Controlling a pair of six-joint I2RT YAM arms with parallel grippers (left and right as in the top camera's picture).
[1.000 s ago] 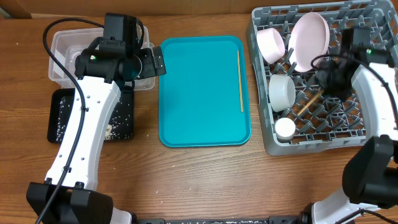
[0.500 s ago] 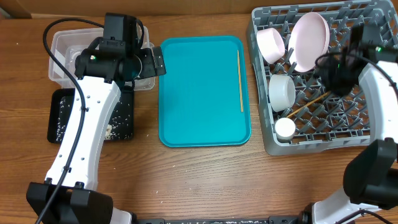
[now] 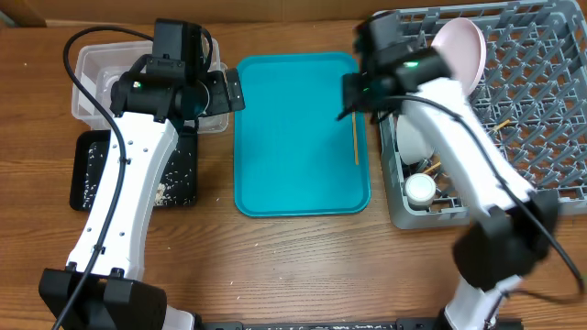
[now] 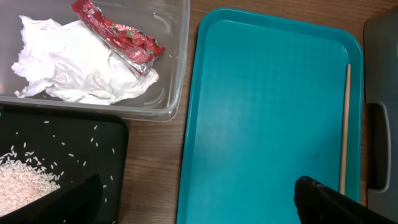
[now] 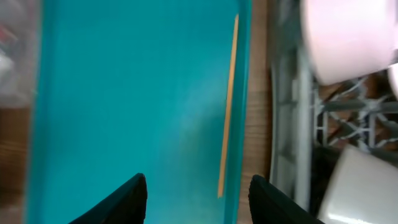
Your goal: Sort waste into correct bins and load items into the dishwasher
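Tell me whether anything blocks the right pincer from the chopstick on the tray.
Nothing visible does. The chopstick lies bare along the right edge of the tray, uncovered, and the open right pincer hangs above it with only air between. The rack stands beside the tray, off the path.
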